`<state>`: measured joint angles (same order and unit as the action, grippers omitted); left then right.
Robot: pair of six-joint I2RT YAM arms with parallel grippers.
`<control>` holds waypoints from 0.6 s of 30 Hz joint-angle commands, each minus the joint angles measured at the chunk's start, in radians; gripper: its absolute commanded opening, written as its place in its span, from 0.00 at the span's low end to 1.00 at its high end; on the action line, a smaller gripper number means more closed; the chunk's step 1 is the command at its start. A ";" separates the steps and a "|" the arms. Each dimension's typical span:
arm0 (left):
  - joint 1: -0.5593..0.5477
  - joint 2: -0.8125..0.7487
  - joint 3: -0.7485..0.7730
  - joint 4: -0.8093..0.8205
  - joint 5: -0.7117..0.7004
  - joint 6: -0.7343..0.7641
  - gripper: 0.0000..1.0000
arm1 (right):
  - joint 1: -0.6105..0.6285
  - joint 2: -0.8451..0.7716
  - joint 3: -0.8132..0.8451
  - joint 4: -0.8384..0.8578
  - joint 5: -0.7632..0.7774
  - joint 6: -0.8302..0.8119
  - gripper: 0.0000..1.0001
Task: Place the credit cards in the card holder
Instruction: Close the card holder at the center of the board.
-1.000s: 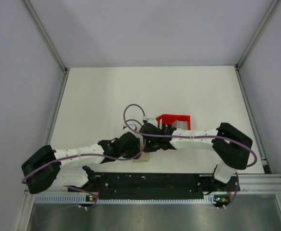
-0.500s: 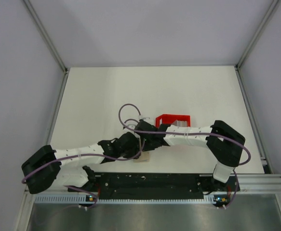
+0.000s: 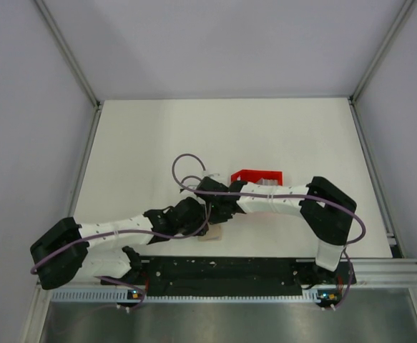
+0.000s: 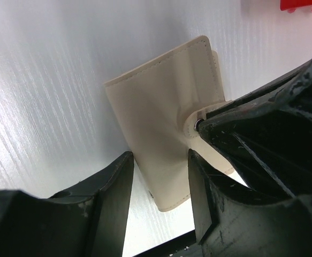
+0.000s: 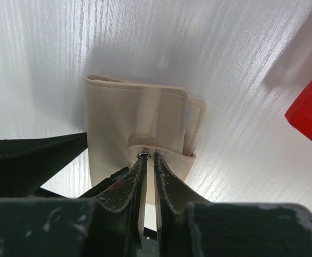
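Status of task: early, by my judgement; no card can be confirmed as stowed.

- **Card holder:** the card holder [image 4: 161,107] lies folded shut on the white tabletop [image 4: 48,80], near the front edge and between the two arms. The red tray [image 3: 247,174] stands near it on the right-arm side, apart from it.
- **Right hand:** the right hand [image 5: 147,158] has its jaws drawn almost together, pinching the small snap tab [image 4: 190,122] at the holder's flap edge.
- **Left hand:** the left hand [image 4: 158,160] has its jaws parted and stands astride the holder's near end. Whether either finger presses the material cannot be told.
- **Credit cards:** none is seen loose on the tabletop in any view, and neither hand carries one. Something pale shows inside the red tray from above, too small to identify. A thin pale sliver shows at the holder's folded edge in the right wrist view; whether it is a card or lining cannot be told.

Done: both hands are placed on or about the holder.

Outstanding, as judged: the holder is to be opened so that its inner pockets are exposed, then each card fetched and slid in. The grip on the tab, with the other hand bracketing the body, is consistent with an opening step in hand.
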<state>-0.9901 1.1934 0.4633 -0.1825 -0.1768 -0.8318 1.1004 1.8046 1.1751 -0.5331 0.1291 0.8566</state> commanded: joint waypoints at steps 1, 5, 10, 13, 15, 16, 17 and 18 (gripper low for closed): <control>-0.009 0.008 -0.048 -0.058 0.023 0.005 0.50 | -0.027 0.078 -0.011 -0.015 0.004 -0.016 0.11; -0.009 0.008 -0.049 -0.060 0.023 0.003 0.50 | -0.037 0.096 0.000 -0.015 -0.031 -0.027 0.11; -0.009 0.006 -0.052 -0.060 0.026 -0.001 0.50 | -0.076 0.121 0.001 -0.015 -0.108 -0.048 0.11; -0.009 0.000 -0.061 -0.060 0.025 -0.010 0.50 | -0.123 0.131 -0.006 -0.015 -0.166 -0.065 0.10; -0.009 -0.003 -0.064 -0.060 0.025 -0.010 0.50 | -0.152 0.137 -0.011 -0.018 -0.186 -0.076 0.11; -0.009 -0.008 -0.066 -0.060 0.023 -0.012 0.50 | -0.166 0.142 -0.015 -0.019 -0.195 -0.088 0.11; -0.007 -0.009 -0.069 -0.060 0.022 -0.015 0.50 | -0.175 0.148 -0.015 -0.022 -0.206 -0.100 0.10; -0.008 -0.012 -0.071 -0.060 0.020 -0.016 0.50 | -0.184 0.154 -0.014 -0.025 -0.213 -0.109 0.11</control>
<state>-0.9905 1.1748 0.4427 -0.1642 -0.1772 -0.8433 0.9684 1.8511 1.2007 -0.5491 -0.1364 0.8120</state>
